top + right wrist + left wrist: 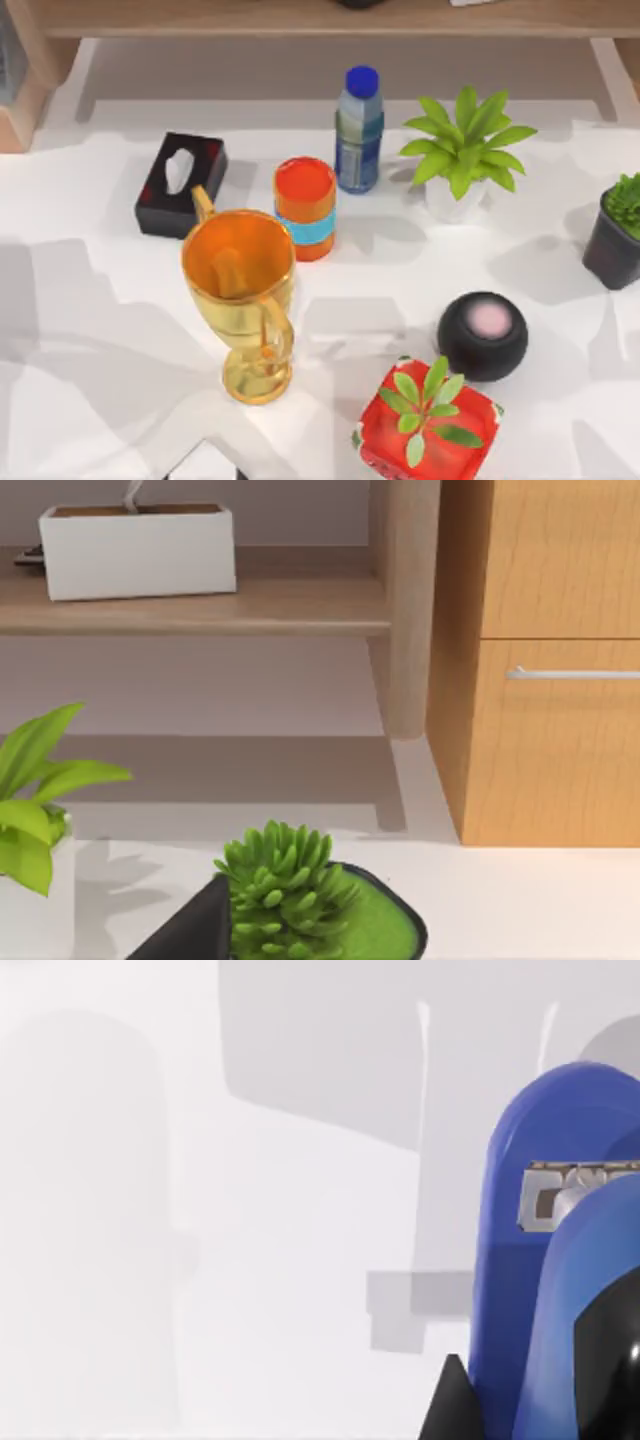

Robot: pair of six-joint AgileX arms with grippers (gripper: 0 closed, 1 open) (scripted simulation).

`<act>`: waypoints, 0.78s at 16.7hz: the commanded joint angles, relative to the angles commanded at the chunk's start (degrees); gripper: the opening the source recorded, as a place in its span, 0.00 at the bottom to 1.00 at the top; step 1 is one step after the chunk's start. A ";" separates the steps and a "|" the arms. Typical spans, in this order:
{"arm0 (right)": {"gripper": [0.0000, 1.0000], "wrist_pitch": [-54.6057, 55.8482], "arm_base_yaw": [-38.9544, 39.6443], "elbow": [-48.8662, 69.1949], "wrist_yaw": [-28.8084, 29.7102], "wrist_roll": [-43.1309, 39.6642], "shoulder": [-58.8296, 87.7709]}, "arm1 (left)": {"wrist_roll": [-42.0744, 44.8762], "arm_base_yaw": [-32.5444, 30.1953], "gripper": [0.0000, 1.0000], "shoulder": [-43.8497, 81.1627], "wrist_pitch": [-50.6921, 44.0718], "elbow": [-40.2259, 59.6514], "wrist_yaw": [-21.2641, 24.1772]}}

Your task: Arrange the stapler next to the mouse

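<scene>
1. the stapler [545,1260], blue with a metal staple slot, stood very close before the left wrist camera, over bare white table [250,1260]. a dark tip at the lower edge of that view may have belonged to the left gripper; whether its jaws were wide, narrow or clamped on the stapler could not be told.
2. in the top view the table carried a gold trophy cup [240,300], an orange can [305,205], a blue bottle [358,130], a black tissue box [180,183], a round black speaker [483,335] and potted plants.
3. i could not pick out a mouse among these items.
4. the right wrist view faced a succulent pot [300,905] and a wooden cabinet [540,660]; the state of the right jaws could not be told.
5. judgement: placement was not confirmed; the stapler remained to be set beside the mouse.
</scene>
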 joint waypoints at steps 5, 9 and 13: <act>1.00 0.00 0.00 0.00 0.00 0.00 0.00 | -0.46 0.64 0.00 1.08 0.53 -0.12 -0.99; 1.00 0.00 0.00 0.00 0.00 0.00 0.00 | -0.59 0.62 0.00 1.79 -0.55 -0.93 -2.11; 1.00 0.00 0.00 0.00 0.00 0.00 0.00 | -0.29 0.41 0.00 1.52 -1.69 -1.69 -2.45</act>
